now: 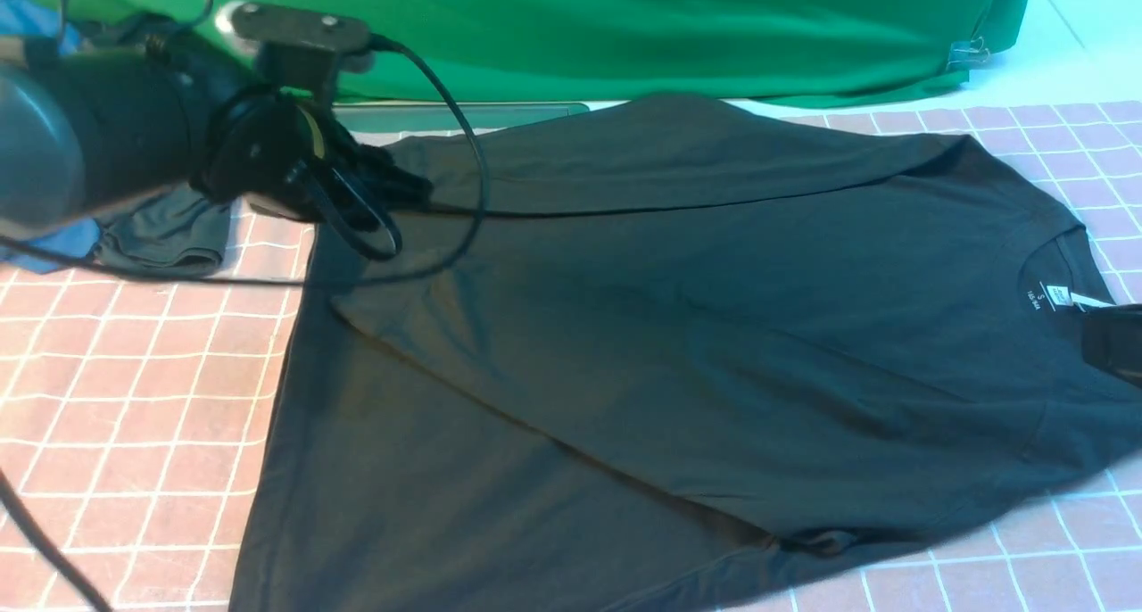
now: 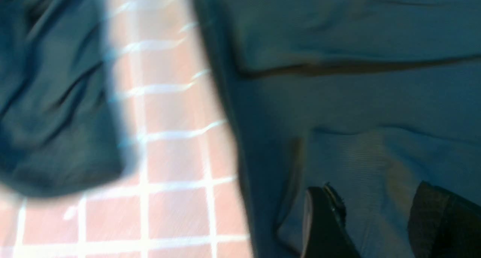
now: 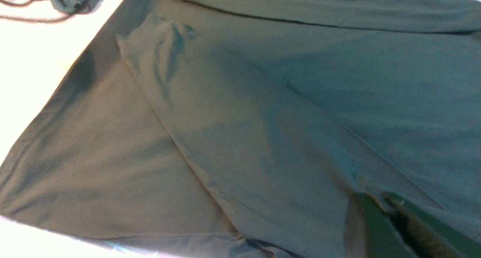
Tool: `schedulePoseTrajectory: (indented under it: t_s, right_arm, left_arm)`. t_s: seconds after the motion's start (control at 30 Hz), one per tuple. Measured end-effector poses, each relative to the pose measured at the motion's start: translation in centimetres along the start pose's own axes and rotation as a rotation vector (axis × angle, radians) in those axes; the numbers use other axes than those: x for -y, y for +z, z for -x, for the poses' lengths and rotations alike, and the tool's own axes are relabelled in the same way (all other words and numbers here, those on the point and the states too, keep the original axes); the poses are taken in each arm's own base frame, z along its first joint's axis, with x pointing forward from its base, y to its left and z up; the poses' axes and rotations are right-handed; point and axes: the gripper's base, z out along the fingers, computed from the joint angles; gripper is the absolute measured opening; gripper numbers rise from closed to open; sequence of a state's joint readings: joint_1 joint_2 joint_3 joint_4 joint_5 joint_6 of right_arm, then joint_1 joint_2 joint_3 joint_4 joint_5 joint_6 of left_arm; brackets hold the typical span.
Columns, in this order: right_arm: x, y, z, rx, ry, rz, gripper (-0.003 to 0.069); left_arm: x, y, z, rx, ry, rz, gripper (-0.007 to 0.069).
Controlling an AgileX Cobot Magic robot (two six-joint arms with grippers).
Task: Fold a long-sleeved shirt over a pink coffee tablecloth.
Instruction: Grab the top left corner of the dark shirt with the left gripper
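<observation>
Long-sleeved shirt (image 1: 678, 344) judged soft, limp, light; best taken at the cuff (image 2: 357, 160) beneath the left claw (image 2: 375, 188), parted and empty. Right claw (image 3: 374, 196) closed, hold unclear.

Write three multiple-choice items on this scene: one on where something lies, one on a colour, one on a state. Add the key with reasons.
1. Where is the green cloth?
A. Beyond the shirt, at the far side
B. Under the shirt
C. Draped over the right arm

2. What colour are the lines on the tablecloth?
A. Black
B. White
C. Yellow

3. How do the shirt's sleeves lie?
A. Spread out sideways
B. Rolled to the elbow
C. Folded in across the body

Key:
1 A, since the front view shows green behind the shirt's far edge.
2 B, since thin white lines form squares on the pink.
3 C, since both sleeves lie flat on the shirt's body.
</observation>
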State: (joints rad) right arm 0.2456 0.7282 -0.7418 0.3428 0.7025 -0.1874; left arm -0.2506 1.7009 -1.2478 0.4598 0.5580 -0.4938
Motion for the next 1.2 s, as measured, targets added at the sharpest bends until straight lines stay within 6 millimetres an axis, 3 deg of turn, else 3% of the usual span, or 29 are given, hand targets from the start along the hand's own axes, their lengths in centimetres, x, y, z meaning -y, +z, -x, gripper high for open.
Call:
schedulePoseTrajectory:
  t_s: [0.07, 0.23, 0.33, 0.5, 0.57, 0.73, 0.87, 1.03, 1.2]
  right_arm:
    - [0.0, 0.0, 0.0, 0.0, 0.0, 0.0, 0.0071]
    - [0.0, 0.0, 0.0, 0.001, 0.0, 0.0, 0.0077]
    - [0.0, 0.0, 0.0, 0.002, 0.0, 0.0, 0.008]
    - [0.0, 0.0, 0.0, 0.002, 0.0, 0.0, 0.0082]
    - [0.0, 0.0, 0.0, 0.002, 0.0, 0.0, 0.0086]
    - [0.0, 0.0, 0.0, 0.001, 0.0, 0.0, 0.009]
    - [0.0, 0.0, 0.0, 0.001, 0.005, 0.0, 0.009]
    - [0.0, 0.0, 0.0, 0.001, 0.007, 0.0, 0.0091]
    - [0.0, 0.0, 0.0, 0.001, 0.007, 0.0, 0.0091]
  left_arm:
    - [-0.6, -0.4, 0.8, -0.016, -0.065, 0.028, 0.028]
    - [-2.8, -0.7, 4.6, -0.087, -0.26, -0.021, 0.0078]
    - [-2.8, 1.3, 5.7, -0.117, -0.288, -0.086, 0.0021]
    - [-2.2, 5.1, 5.8, -0.137, -0.289, -0.101, 0.0015]
    - [-2.1, 7.9, 5.6, -0.132, -0.269, -0.087, 0.0033]
    - [-2.3, 11.8, 4.4, -0.138, -0.276, -0.061, 0.0107]
    - [-3.6, 14.6, 3.1, -0.147, -0.314, -0.043, 0.0229]
    - [-4.5, 15.7, 3.1, -0.092, -0.343, -0.041, 0.0342]
    - [-4.5, 16.3, 3.5, -0.024, -0.363, -0.062, 0.0376]
